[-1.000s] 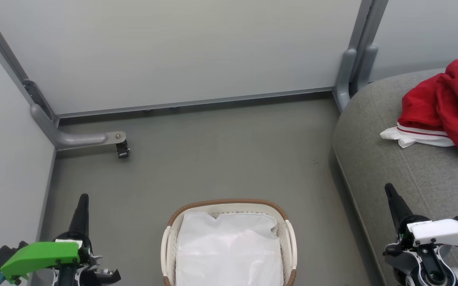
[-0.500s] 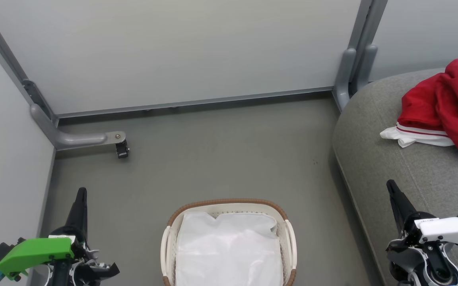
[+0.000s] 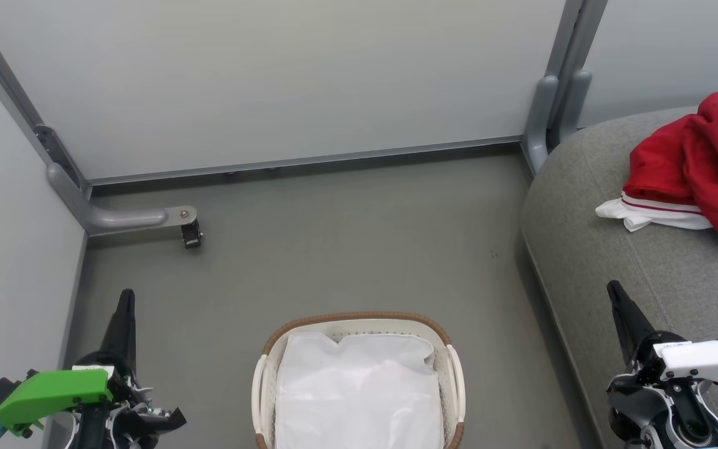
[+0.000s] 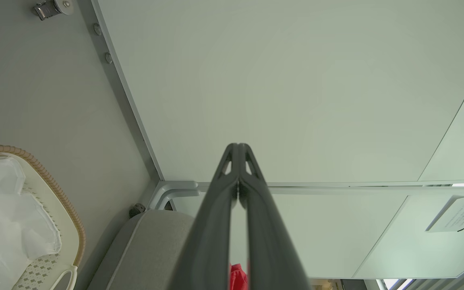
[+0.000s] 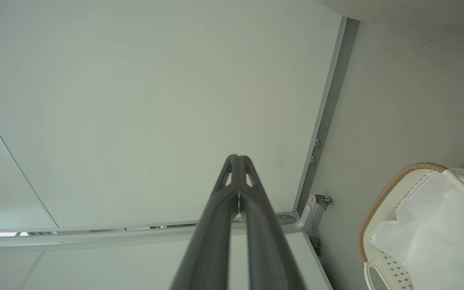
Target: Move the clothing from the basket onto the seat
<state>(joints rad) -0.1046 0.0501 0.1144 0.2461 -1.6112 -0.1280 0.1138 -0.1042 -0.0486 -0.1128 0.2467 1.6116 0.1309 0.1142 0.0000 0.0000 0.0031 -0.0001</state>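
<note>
Clothing (image 3: 692, 165) on seat (image 3: 589, 262); wrist views: jaws closed.

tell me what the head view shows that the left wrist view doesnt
Head view adds: the right gripper, and the clothing seen as a whole heap with white striped trim.

Left wrist view adds: a white notice on a wall panel, and the left gripper from behind, fingertips pressed together.

Both: the basket with its white liner, the grey seat, red clothing (a sliver in the wrist view), and the caster bracket at the wall base.
</note>
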